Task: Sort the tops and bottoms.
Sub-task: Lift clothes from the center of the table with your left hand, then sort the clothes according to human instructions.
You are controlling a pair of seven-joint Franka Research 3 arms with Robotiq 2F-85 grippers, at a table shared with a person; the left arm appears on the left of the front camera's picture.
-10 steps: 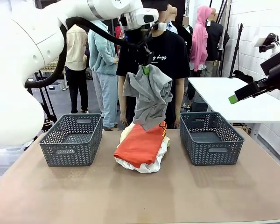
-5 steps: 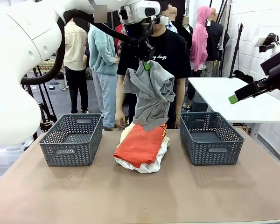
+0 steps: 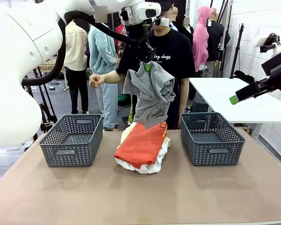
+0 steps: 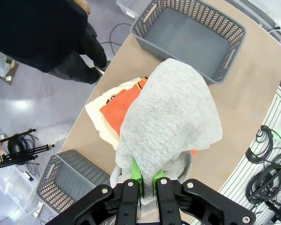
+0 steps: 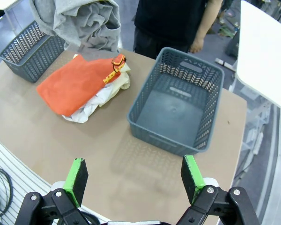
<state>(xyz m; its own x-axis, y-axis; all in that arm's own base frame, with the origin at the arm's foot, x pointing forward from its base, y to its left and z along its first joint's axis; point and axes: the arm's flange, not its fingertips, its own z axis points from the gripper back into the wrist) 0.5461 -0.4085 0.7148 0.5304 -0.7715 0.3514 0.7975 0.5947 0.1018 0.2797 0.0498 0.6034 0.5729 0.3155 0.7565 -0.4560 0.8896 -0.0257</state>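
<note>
High above the table's middle, my left gripper (image 3: 145, 65) is shut on the grey garment (image 3: 149, 93), which hangs down to just above the pile; in the left wrist view the grey garment (image 4: 171, 117) drapes over my left gripper (image 4: 144, 180). The orange-red garment (image 3: 140, 144) tops the pile, with the white garment (image 3: 147, 166) and the pale yellow garment (image 3: 126, 132) under it. From the right wrist view the orange-red garment (image 5: 75, 82) lies left of a basket. My right gripper (image 5: 133, 180) is open and holds nothing, well above the table's right side; one green fingertip (image 3: 233, 99) shows at the right.
Two grey baskets stand on the table, one left (image 3: 72, 139) and one right (image 3: 211, 138) of the pile. A person in a black T-shirt (image 3: 171, 54) stands at the far edge with a raised hand (image 3: 96, 80). A white table (image 3: 234, 98) is at the back right.
The left gripper has risen slightly with the grey garment, then held still. The person behind has lifted an arm out to the left. The right arm has not moved.
</note>
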